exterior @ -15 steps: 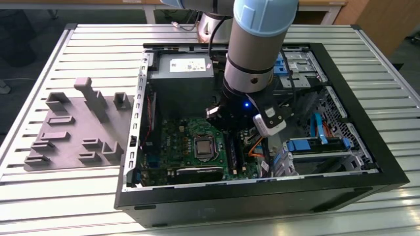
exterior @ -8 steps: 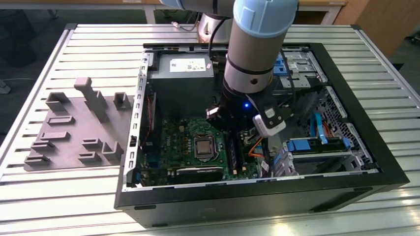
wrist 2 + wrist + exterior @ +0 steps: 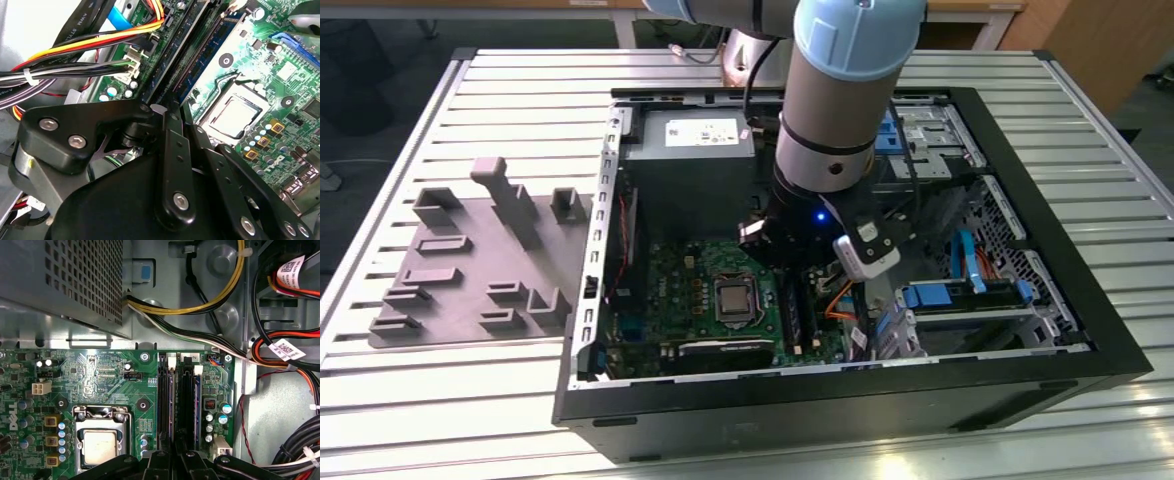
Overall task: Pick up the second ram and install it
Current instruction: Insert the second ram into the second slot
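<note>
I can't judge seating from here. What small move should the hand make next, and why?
Probably a short, straight push down. The hand sits low over the memory slots beside the processor socket, in line with a blue-green ram stick standing on edge there; whether it is fully seated I cannot tell.

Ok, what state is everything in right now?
Computer case: open, lying flat.
Processor socket: latched, processor bare.
Second ram: on edge in a slot; seating unclear.
Gripper: low over the ram slots.
Grey tray: on the table beside the case.
</note>
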You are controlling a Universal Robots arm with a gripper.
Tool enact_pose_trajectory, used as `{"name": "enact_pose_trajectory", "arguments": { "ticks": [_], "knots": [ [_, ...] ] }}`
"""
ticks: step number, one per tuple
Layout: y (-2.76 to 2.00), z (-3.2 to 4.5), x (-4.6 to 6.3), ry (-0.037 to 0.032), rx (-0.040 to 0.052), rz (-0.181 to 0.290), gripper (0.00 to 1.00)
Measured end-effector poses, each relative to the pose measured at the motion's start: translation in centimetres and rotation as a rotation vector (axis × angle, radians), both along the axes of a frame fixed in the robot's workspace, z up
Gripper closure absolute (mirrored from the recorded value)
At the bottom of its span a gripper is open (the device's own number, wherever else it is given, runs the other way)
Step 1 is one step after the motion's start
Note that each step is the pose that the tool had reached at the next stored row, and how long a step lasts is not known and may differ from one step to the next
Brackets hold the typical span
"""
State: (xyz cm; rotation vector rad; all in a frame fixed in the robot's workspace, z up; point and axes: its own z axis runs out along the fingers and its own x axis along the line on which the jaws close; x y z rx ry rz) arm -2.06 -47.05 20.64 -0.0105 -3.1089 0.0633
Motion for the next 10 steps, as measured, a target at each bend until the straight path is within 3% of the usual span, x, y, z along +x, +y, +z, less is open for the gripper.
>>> {"name": "enact_pose_trajectory", "arguments": {
  "ticks": [5, 6, 7, 10],
  "knots": [
    [0.0, -0.02, 0.0, 0.0, 0.0001, 0.0, 0.85],
    [0.0, -0.02, 0.0, 0.0, 0.0001, 0.0, 0.78],
    [0.0, -0.02, 0.0, 0.0, 0.0001, 0.0, 0.78],
    [0.0, 0.35, 0.0, -0.0001, 0.0001, 0.0, 0.78]
  ]
}}
